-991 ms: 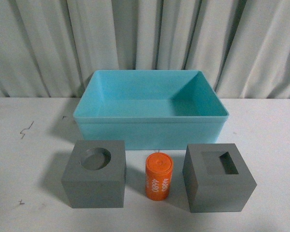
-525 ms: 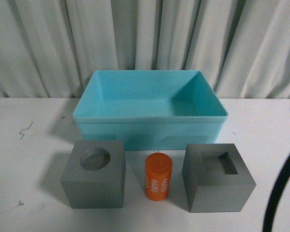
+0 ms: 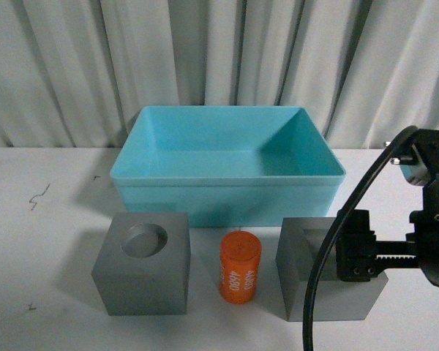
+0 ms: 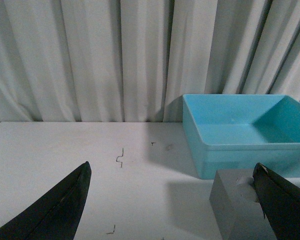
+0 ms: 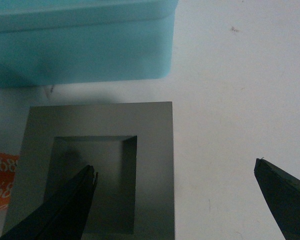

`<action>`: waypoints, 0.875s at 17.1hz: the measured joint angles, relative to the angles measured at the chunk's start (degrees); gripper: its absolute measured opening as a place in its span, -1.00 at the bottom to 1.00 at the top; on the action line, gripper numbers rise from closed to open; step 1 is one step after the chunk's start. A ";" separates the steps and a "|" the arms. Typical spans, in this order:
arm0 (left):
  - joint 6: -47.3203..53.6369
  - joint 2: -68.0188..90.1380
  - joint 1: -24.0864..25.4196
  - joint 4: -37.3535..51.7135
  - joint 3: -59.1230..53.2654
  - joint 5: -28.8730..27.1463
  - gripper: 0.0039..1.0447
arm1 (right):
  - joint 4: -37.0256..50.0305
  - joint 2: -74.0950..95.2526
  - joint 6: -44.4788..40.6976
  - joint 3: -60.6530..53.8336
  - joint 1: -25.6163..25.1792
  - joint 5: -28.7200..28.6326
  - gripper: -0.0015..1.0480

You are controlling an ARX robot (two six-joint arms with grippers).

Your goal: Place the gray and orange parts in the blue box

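Nearest you on the right, your right claw (image 5: 174,167) hangs over the cube with the rectangular recess (image 3: 301,287). Its jaws are spread wide and hold nothing: one finger is above the recess and the other is above bare counter (image 3: 51,241) past the cube's right edge. A black cable (image 3: 329,256) loops down in front of that cube. Your left claw (image 4: 171,167) shows only in its own wrist view, also spread wide and empty, with the cube with the round recess (image 3: 141,263) just ahead of it. You have three parts to count, all standing on the counter in one near row. There are two gray cubes, round recess on the left and rectangular recess on the right. One orange cylinder (image 3: 240,267) stands upright between them, apart from both. Just behind the row sits the single blue box (image 3: 227,194), with none of the parts in it. Farthest back hangs a pale curtain (image 3: 205,51).
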 joint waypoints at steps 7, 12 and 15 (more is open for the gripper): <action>0.00 0.00 0.00 0.00 0.00 0.00 0.88 | -1.55 5.68 2.43 4.81 0.72 -0.02 0.66; 0.00 0.00 0.00 0.00 0.00 -0.02 0.88 | -1.36 4.31 2.80 2.93 0.00 -0.98 -0.38; 0.00 0.00 0.00 0.00 0.00 0.00 0.88 | -7.37 -4.07 2.78 -0.44 -3.67 -2.03 -0.64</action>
